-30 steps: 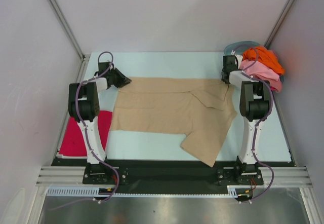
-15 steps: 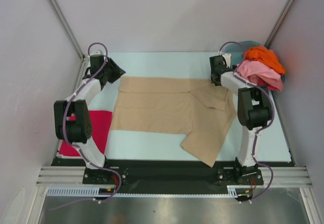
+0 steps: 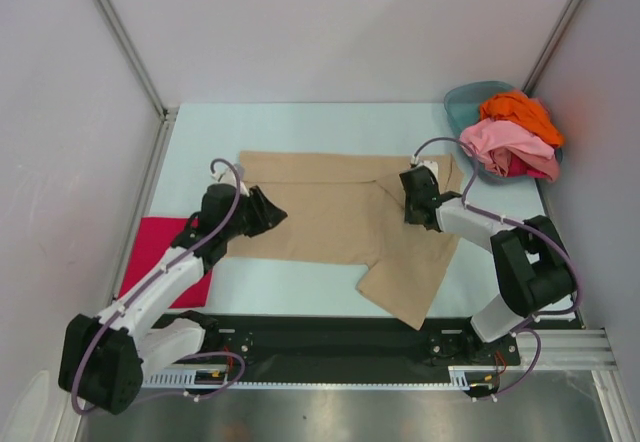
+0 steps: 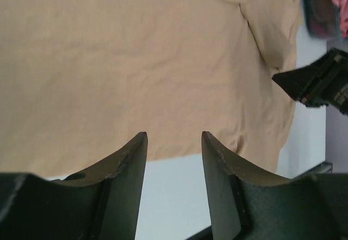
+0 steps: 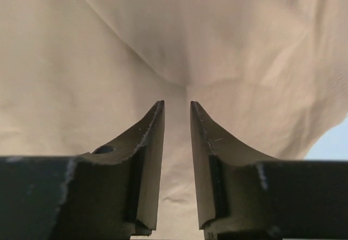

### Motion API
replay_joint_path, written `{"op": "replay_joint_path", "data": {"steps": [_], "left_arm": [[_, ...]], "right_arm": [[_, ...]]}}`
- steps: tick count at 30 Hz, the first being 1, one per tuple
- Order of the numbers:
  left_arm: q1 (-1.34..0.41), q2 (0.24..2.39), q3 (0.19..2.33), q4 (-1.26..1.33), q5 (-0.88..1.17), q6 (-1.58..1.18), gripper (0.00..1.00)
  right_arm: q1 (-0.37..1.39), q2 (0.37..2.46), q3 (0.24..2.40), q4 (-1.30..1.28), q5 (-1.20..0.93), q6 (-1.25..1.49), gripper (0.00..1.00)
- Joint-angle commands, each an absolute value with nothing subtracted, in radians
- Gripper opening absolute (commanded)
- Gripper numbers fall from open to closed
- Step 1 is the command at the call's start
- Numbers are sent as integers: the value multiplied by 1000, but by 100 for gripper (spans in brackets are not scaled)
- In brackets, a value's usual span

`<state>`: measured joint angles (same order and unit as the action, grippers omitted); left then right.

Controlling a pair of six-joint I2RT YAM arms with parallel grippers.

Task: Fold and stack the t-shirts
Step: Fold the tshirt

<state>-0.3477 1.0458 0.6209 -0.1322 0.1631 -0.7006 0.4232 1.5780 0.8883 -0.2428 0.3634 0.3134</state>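
Early yet: one shirt looks done, one is barely begun, more wait.
The tan t-shirt (image 3: 330,222) lies spread mid-counter (image 3: 300,122), hardly folded. The left pincer (image 4: 174,137) is spread near its left edge and the right pincer (image 5: 177,105) narrowly parted over its right sleeve, neither pinching cloth. Left of it lies a folded magenta shirt (image 3: 160,257). Beyond its far right corner, pink and orange shirts (image 3: 510,134) are heaped in a teal basin (image 3: 460,102). No writing is legible.

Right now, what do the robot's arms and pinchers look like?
The left arm and right arm are white tubes with chunky black joints. A greyish-purple cable loops along each. The left gripper and right gripper have two dark, curved, pointed fingers, a bit scuffed.
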Motion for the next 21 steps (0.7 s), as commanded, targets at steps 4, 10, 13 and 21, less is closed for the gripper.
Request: {"op": "replay_joint_path", "data": {"steps": [4,10,13,21], "left_arm": [[-445,904,511,-118,132,-758,50],[-448,923,511,-121,120,-739,50],[-449,960,537,-120,118,-721,50],[-453,1037,620,-120,120,-692,50]], "right_arm": [[420,1569,841,-71,362,380,29],[394,1649,882,-9,411,370,31],[325,1704,948,41,379,368,32],[152,1874,1250,18,263,336,39]]}}
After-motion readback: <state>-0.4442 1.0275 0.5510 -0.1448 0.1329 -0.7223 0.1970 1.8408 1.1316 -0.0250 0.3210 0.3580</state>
